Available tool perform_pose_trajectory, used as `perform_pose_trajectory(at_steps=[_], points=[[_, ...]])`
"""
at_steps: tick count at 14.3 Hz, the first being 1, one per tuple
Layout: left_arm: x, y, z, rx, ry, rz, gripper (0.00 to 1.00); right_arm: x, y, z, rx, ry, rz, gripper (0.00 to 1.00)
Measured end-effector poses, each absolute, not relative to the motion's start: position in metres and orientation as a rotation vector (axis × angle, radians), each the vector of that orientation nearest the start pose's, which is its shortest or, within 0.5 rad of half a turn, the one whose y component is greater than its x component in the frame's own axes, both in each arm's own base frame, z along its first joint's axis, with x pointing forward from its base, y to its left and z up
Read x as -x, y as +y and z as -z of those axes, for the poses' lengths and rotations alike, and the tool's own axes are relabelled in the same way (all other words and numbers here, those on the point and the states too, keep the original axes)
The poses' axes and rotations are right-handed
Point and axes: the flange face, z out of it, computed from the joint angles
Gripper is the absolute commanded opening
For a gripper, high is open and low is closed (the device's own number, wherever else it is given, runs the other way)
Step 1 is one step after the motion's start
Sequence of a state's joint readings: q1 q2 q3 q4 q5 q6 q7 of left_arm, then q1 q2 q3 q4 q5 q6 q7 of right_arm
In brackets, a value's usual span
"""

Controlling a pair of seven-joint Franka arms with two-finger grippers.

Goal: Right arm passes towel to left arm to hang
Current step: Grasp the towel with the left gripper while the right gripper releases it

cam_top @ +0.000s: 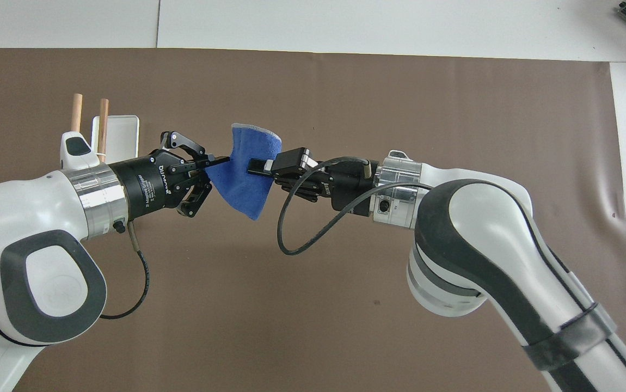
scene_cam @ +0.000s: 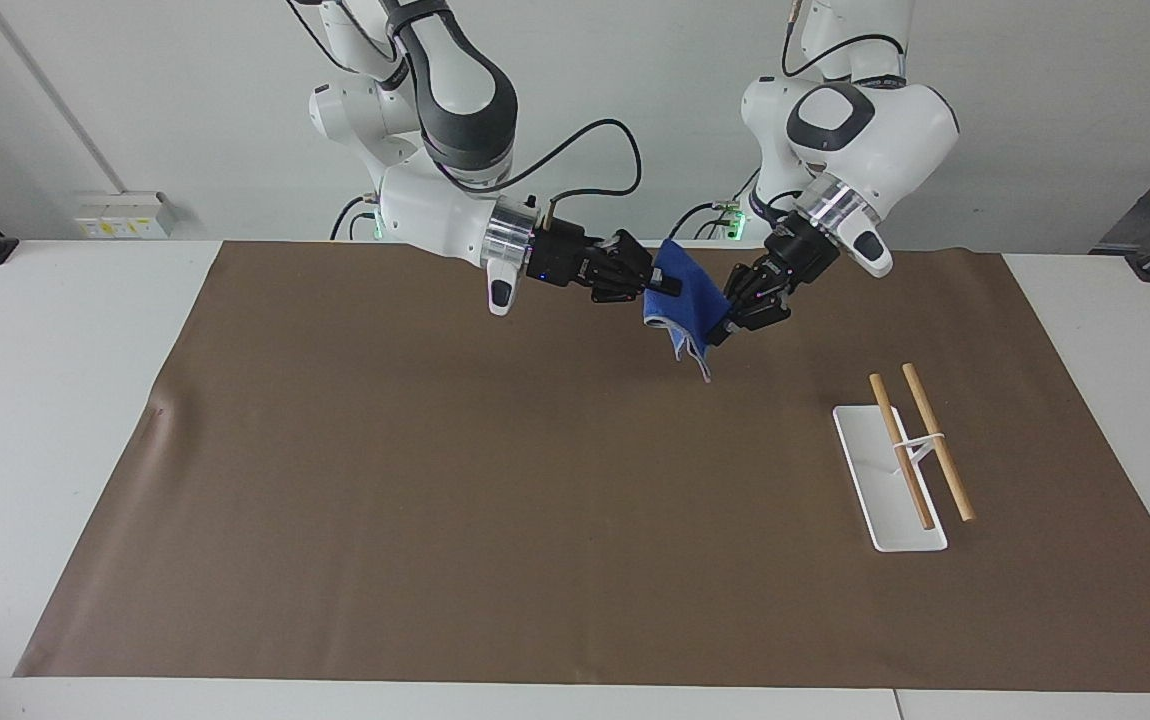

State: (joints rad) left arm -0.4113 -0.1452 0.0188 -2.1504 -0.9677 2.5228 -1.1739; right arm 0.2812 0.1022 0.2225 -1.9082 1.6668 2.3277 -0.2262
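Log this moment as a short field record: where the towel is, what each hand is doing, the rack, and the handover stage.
towel: blue towel held in the air over the brown mat, between both hands
right hand: right hand shut on the towel
left hand: left hand shut on the towel's other edge
rack: white-based rack with two wooden rods, toward the left arm's end, bare
stage: both hands grip; right hand not yet released

We count two white robot arms, the right arm (scene_cam: 435,215) and the left arm (scene_cam: 860,130), each ending in one black hand. Between them hangs one blue towel (scene_cam: 687,300). On the desk (scene_cam: 35,400) lies one brown mat (scene_cam: 435,500), and on it stands one white rack (scene_cam: 885,490) with two wooden rods (scene_cam: 938,455).
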Motion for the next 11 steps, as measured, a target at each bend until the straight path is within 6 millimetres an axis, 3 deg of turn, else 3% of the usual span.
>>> perform_pose_trajectory(at_steps=[1, 2, 6, 11], points=[[-0.509, -0.2, -0.518, -1.701, 1.512, 0.233, 0.0, -0.538, 0.311, -0.495, 1.748, 0.358, 0.038, 0.54], [-0.509, -0.2, -0.518, -1.7, 1.513, 0.233, 0.0, -0.539, 0.31, -0.495, 1.75, 0.365, 0.045, 1.0], [-0.515, -0.185, -0.517, -1.704, 1.525, 0.202, 0.0, -0.546, 0.299, -0.493, 1.817, 0.401, 0.143, 1.0], [-0.517, -0.185, -0.514, -1.949, 1.446, 0.02, 0.0, -0.56, 0.274, -0.486, 2.182, 0.137, 0.338, 1.0]])
